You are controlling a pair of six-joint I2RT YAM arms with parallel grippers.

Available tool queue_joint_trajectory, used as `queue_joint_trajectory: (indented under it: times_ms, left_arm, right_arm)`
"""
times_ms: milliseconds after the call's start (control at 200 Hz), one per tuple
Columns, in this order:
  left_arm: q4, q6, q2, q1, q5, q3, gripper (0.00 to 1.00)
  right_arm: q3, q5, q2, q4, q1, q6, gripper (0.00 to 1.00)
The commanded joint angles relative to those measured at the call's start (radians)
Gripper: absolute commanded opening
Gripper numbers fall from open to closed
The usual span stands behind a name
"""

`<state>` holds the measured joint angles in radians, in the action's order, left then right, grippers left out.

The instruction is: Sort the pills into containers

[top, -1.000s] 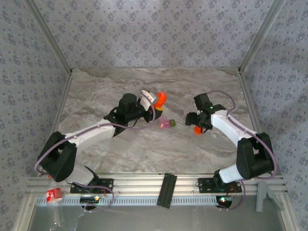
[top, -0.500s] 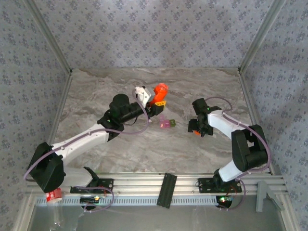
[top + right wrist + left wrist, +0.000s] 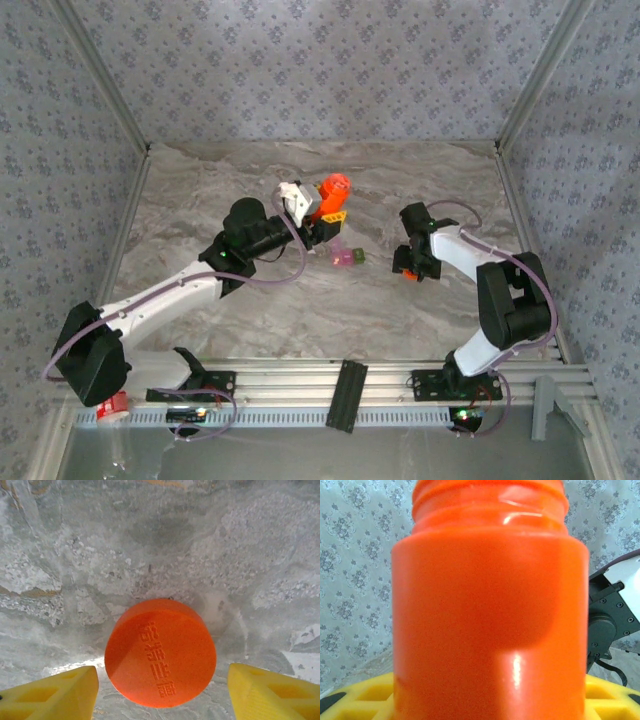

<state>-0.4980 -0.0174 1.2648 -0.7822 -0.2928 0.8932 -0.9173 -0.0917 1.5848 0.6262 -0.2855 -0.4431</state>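
Marble-patterned desk (image 3: 300, 310) lies under both my arms. My left claw (image 3: 322, 216) is clenched on the orange bottle (image 3: 334, 189), which I hold off the desk toward the far middle. In the left wrist view the bottle stands between my yellow fingers (image 3: 357, 697), its ridged neck pointing up. My right claw (image 3: 162, 680) is released and pointed down at the desk. Its two yellow tips are spread on either side of the orange cap (image 3: 160, 652) and neither touches it. The cap lies flat on the desk with raised characters on its top face. The containers (image 3: 347, 257), a tiny joined pair, pink beside green, sit on the desk between my two claws, just nearer than the bottle and apart from the cap
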Motion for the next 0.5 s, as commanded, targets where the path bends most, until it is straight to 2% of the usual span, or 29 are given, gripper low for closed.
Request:
queue_joint_trajectory:
  times_ms: [0,495]
  left_arm:
    - [-0.042,-0.016,-0.025,-0.012,-0.015,0.033,0.0]
    - [-0.028,-0.021,-0.025,-0.02,-0.015,0.044,0.0]
  right_arm:
    - [-0.03,-0.017,0.016,0.003,0.008,0.015,0.7]
    - [-0.034,0.016,0.041,-0.019,0.022,0.023,0.62]
